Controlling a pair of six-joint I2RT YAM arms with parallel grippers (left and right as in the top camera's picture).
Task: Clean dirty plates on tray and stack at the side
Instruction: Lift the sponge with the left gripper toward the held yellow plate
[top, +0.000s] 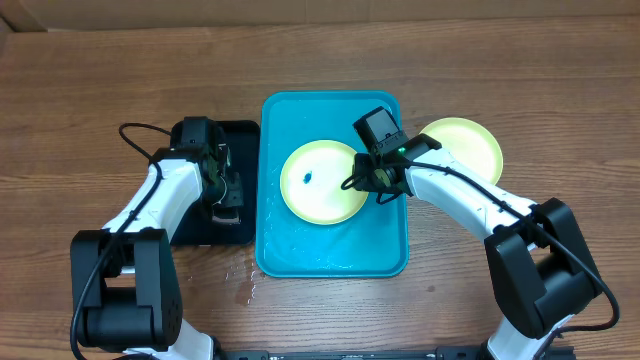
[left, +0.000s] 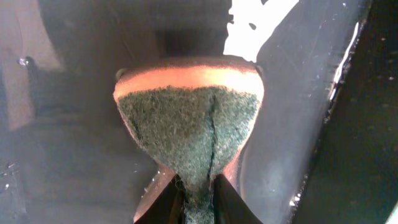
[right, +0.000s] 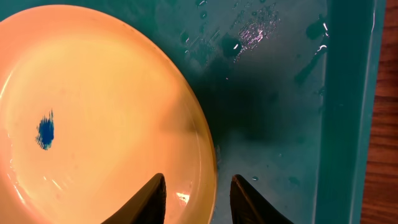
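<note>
The brown wooden desk (top: 100, 90) shows a long grain and a dull, matt finish. The large turquoise plastic tray (top: 330, 262) is smooth and glossy, and its floor is wet with beads and a film of water that catch the light. The round pale yellow-green plastic plate (top: 325, 205) lying in it is smooth and shiny, marked by a blue smear (top: 308, 178). To the left, the narrow black plastic tray (top: 248, 135) gleams wetly. The orange foam sponge (left: 189, 78) has a coarse, fibrous dark green scouring face (left: 186, 130). The arms' white shells (top: 162, 195) look like smooth plastic.
</note>
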